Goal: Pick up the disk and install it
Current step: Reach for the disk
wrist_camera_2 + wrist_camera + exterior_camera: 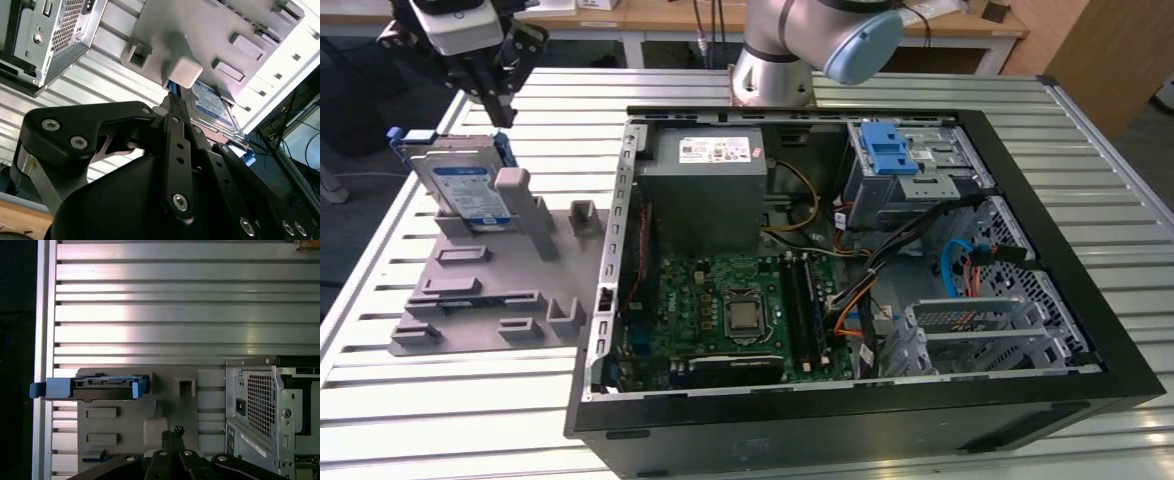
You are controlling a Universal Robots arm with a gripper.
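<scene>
The disk (pixel 464 185) stands on edge, leaning in a grey holder (pixel 480 290) at the exterior view's left. It is a silver drive with a white-and-blue label and a blue carrier frame. In the first wrist view the disk (pixel 95 387) shows edge-on, and in the second wrist view its label (pixel 212 105) peeks out behind a grey post. My gripper (pixel 504 112) hangs a little above the disk, near its upper right corner, apart from it. The gripper (pixel 172 432) is shut with its fingers pressed together and nothing between them; the gripper (pixel 172 100) points toward the holder.
An open computer case (pixel 1067 300) lies on the slatted metal table (pixel 467 420). Inside are a grey power supply (pixel 707 180), a motherboard (pixel 720 310), loose cables and a blue-latched drive cage (pixel 907 160). The arm's base (pixel 774 70) stands behind the case.
</scene>
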